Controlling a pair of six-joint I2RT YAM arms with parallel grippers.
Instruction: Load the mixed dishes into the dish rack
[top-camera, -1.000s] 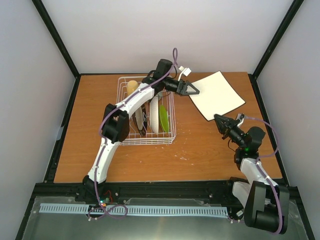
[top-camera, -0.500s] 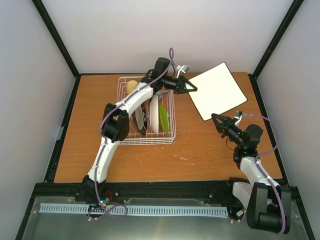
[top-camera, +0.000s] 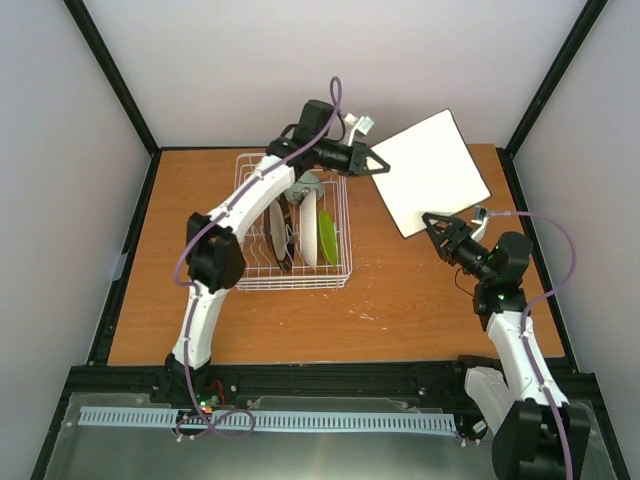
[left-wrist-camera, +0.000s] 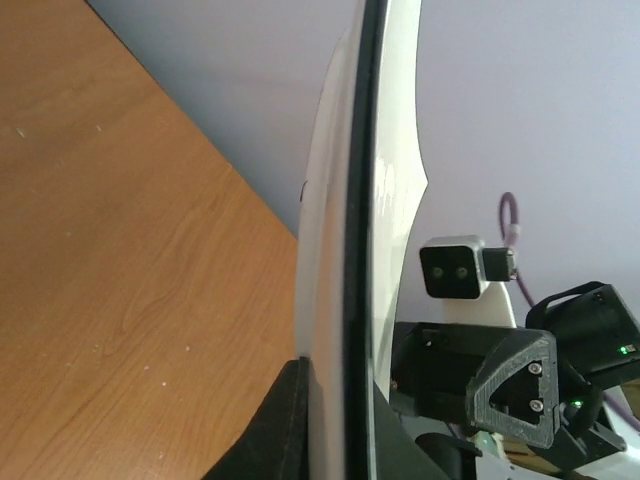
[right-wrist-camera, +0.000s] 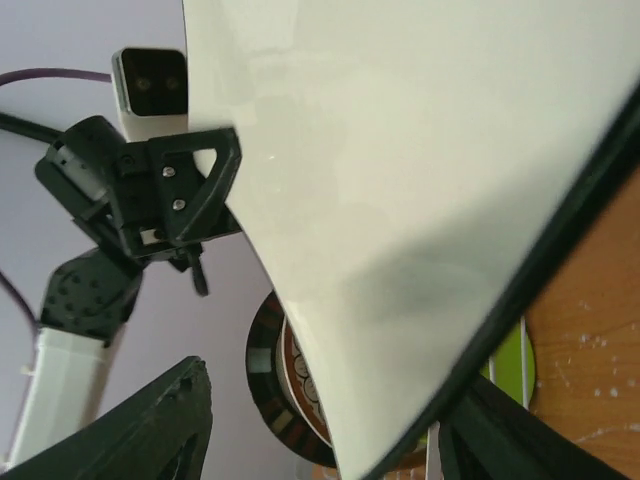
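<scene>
Currently, item one: the square white plate (top-camera: 435, 170) is hanging tilted above the far right part of the table (top-camera: 400, 300), apparently clear of the wood, well to the right of the dish rack (top-camera: 300, 281).

Holder: the left gripper (top-camera: 378, 163) is pinching the plate at its left edge. In the left wrist view the rim is running edge-on between the two fingers.

Attendant: the right gripper (top-camera: 430, 222) is waiting just beside the plate's lower corner with its fingers spread wide. They are straddling the plate in the right wrist view, and whether either one is touching it cannot be told.

Destination: the rack is already carrying several plates on edge, the small lime-green plate (top-camera: 328, 237) standing nearest its right side.

Hazards, as judged:
- A broad plate held at one edge only is likely wanting to pivot or slide in the pinch during the swing towards the rack.
- The spread right fingers are sitting close enough to knock the lower corner.
- The rack is looking crowded, so a low or skewed entry is risking a strike on the standing plates or prongs.
</scene>
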